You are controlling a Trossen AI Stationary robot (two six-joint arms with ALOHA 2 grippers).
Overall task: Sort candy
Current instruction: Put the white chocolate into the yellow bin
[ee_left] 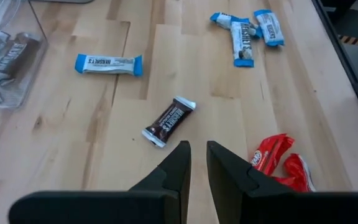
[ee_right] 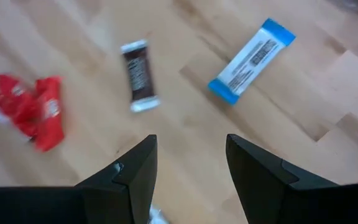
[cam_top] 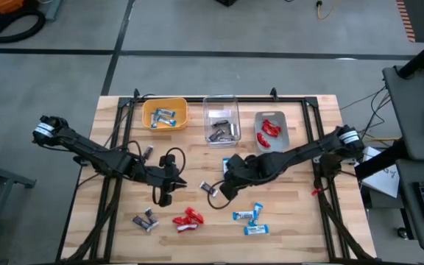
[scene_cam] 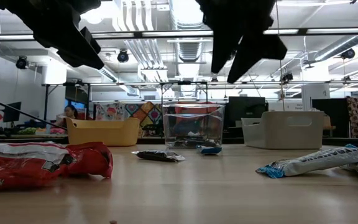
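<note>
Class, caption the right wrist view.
Open right gripper hovers above a brown candy, blue-and-white candy and red candies.
</note>
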